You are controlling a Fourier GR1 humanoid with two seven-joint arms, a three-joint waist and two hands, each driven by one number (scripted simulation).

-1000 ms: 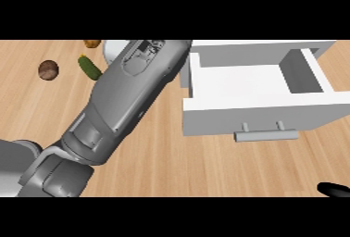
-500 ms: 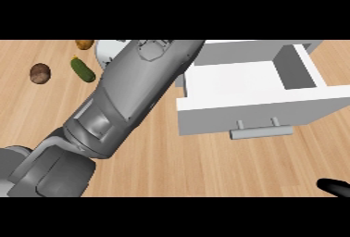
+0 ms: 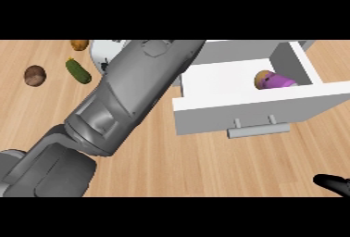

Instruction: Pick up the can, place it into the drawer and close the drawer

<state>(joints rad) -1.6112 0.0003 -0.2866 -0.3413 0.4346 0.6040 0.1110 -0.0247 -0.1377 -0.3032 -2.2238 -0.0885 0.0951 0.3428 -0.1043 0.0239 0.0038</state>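
Writing: no brand, label text or lettering is showing legibly on anything in the head view.
Can (image 3: 273, 79): it is lying on its side inside the open drawer, toward the right wall, showing a purple body and a tan-brown round end facing left.
Drawer (image 3: 253, 109): it is standing pulled out, white, with a grey bar handle (image 3: 258, 130) on its front panel, which is facing the lower edge of the view.
Left forearm (image 3: 130, 97): grey and large, it is stretching from the lower left up toward the top of the view, crossing the drawer's left edge.
Left hand: it is not showing; I cannot tell how its fingers are set.
Right hand (image 3: 335, 184): only a black tip is peeking in at the lower right corner, well apart from the drawer; whether its fingers are released or clenched I cannot tell.
Counter (image 3: 205, 162): light wood planks.
Other things: a green pickle (image 3: 78, 71), a brown round item (image 3: 35, 75) and an orange-brown item (image 3: 80, 45) are lying at the upper left, beside a white object (image 3: 106, 52) partly hidden by the forearm.
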